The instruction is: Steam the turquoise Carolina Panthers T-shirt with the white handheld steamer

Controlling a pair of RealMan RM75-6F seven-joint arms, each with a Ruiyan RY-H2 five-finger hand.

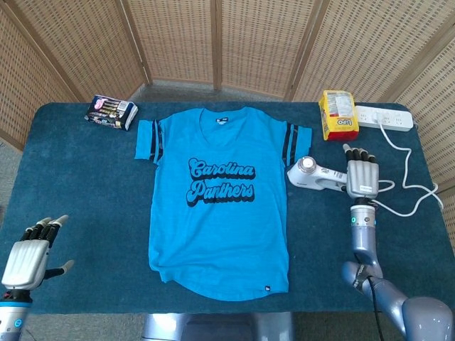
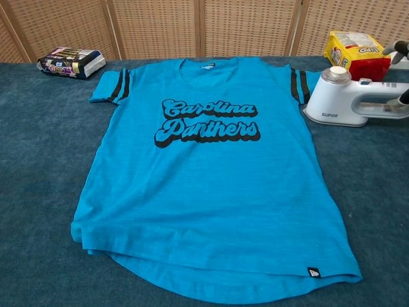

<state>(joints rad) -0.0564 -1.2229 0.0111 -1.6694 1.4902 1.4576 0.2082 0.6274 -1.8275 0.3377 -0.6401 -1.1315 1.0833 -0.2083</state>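
Lying flat on the dark blue table (image 1: 85, 185), the turquoise Carolina Panthers T-shirt (image 1: 217, 206) is spread front-up, collar away from the robot, well to the left of the right hand (image 1: 361, 176).

Right hand: positioned over the handle end of the white handheld steamer (image 1: 316, 175), back of the hand facing up, fingers extended toward the far edge. The fingers are not wrapped around the handle; the chest view shows only dark fingertips (image 2: 397, 48) at the frame's edge, above the handle.

White handheld steamer: sits upright on its base on the table, its round head pointing away from the right hand toward the shirt's striped sleeve, just beside that sleeve.

Left hand (image 1: 32, 252): well apart from the shirt, low at the near left of the table, fingers spread, holding nothing.

Other items: a yellow snack bag (image 1: 337, 114) beyond the right hand; a white power strip (image 1: 384, 117) beside that bag, its white cord (image 1: 416, 186) looping to the right of the right hand; a dark snack packet (image 1: 111, 111) far beyond the left hand.
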